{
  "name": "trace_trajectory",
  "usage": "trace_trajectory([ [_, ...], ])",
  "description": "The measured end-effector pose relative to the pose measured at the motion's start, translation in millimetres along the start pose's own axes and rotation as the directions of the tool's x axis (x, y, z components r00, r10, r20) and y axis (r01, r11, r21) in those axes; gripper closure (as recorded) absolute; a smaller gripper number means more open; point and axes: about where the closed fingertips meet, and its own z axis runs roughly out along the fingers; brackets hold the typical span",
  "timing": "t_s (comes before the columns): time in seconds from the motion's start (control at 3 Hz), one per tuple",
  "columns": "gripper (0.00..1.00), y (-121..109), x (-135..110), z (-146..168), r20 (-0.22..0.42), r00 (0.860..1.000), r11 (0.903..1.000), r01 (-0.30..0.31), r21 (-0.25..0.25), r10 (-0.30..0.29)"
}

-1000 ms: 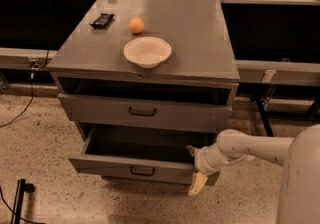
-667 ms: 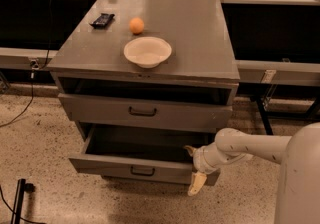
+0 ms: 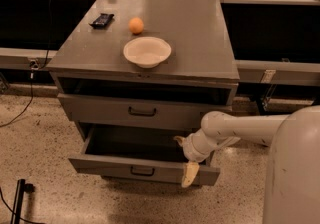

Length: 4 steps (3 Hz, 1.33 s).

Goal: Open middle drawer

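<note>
The middle drawer (image 3: 110,165) stood well out from the grey cabinet (image 3: 67,118). Its dark inside was open to view and looked bare where it could be seen. Its flat front faced the camera, with a small dark bar handle (image 3: 142,171) at the centre.

The tool (image 3: 184,157) was at the right end of that drawer front, away from the handle. Its jaws were spread apart and held nothing that could be seen. One pale finger (image 3: 190,174) hung down over the outer face of the front panel. The other (image 3: 178,140) pointed back over the drawer's inside. Whether either finger pressed on the panel could not be told.

The white arm (image 3: 240,128) reached in from the right, low and nearly level. It came from the robot's pale body (image 3: 295,168), which filled the lower right corner.

Above, the top drawer (image 3: 100,110) sat nearly in, with a dark gap over its taller front.

On the worktop (image 3: 200,33) a white bowl (image 3: 147,51) stood near the front edge, left of centre. An orange (image 3: 136,25) lay just behind it, apart from it. A dark packet (image 3: 101,19) lay further left, near the back.

The cabinet rested on a speckled floor (image 3: 45,128).
</note>
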Motion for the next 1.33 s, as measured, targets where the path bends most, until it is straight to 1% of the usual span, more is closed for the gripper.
trace_trajectory([
  [0.33, 0.18, -14.5, -19.2, -20.3, -0.014, 1.0, 0.9998, 0.014, 0.014, -0.014],
  [1.0, 0.65, -15.4, -23.5, -21.0, -0.015, 1.0, 0.9998, 0.018, 0.011, -0.018],
  [1.33, 0.88, -17.6, -23.2, -14.6, -0.025, 1.0, 0.9999, 0.012, -0.005, -0.012],
])
